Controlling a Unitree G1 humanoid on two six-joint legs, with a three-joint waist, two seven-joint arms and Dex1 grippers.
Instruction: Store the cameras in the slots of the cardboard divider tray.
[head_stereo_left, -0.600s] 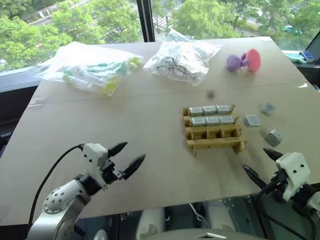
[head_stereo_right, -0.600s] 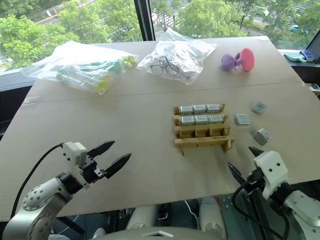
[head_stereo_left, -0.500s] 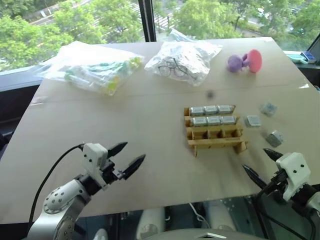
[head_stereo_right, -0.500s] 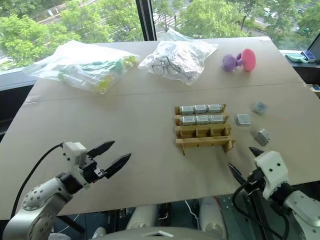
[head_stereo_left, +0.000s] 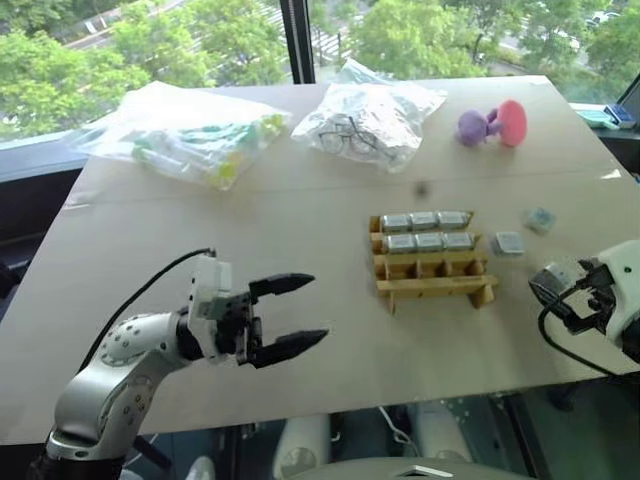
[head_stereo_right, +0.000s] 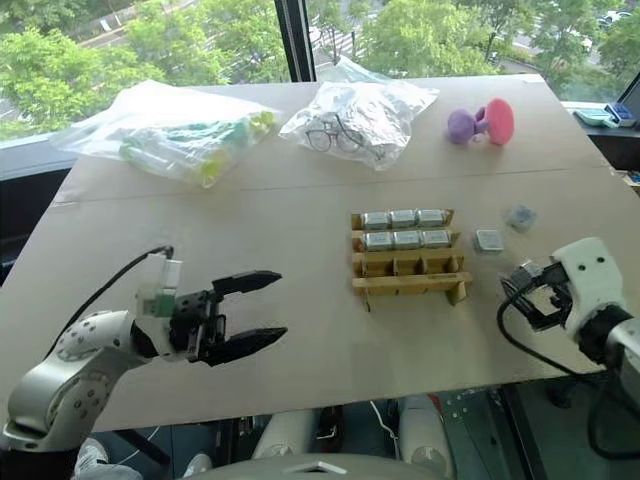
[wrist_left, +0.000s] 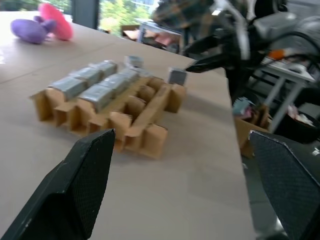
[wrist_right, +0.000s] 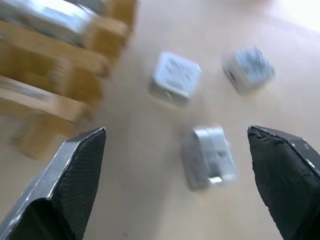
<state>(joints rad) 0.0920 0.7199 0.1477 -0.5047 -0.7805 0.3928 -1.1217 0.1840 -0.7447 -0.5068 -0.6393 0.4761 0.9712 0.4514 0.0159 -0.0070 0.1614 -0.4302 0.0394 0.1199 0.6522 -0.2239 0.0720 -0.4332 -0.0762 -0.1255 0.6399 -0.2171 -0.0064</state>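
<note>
Since the earlier frames, both arms have shifted: left gripper (head_stereo_left: 290, 315) has swung to point right toward the tray, fingers spread wide, holding nothing; right gripper (wrist_right: 175, 185) has risen and come in over the loose blocks, jaws also wide and empty.

Surface: large flat tan cardboard sheet (head_stereo_left: 250, 230) covering the table, running from under both grippers out to a window wall; green treetops (head_stereo_left: 60, 70) beyond the glass, dark window post (head_stereo_left: 295, 40) at centre.

Far ahead of the left gripper: clear plastic bag of green and yellow items (head_stereo_left: 185, 140). To its right, clear bag with black-rimmed eyeglasses (head_stereo_left: 370, 120). Further right, purple and pink rounded toy (head_stereo_left: 492, 122).

Small tan-brown cardboard divider tray (head_stereo_left: 430, 258) lies between the two grippers, nearer the right one. Its two far rows each hold three silver-grey boxy cameras (head_stereo_left: 425, 230); near row empty.

Three loose cameras on the sheet right of the tray: one just beside it (head_stereo_left: 508, 243), one further out (head_stereo_left: 541, 220), one directly beneath the right gripper (wrist_right: 207, 155), between its fingers in the wrist view, untouched.
</note>
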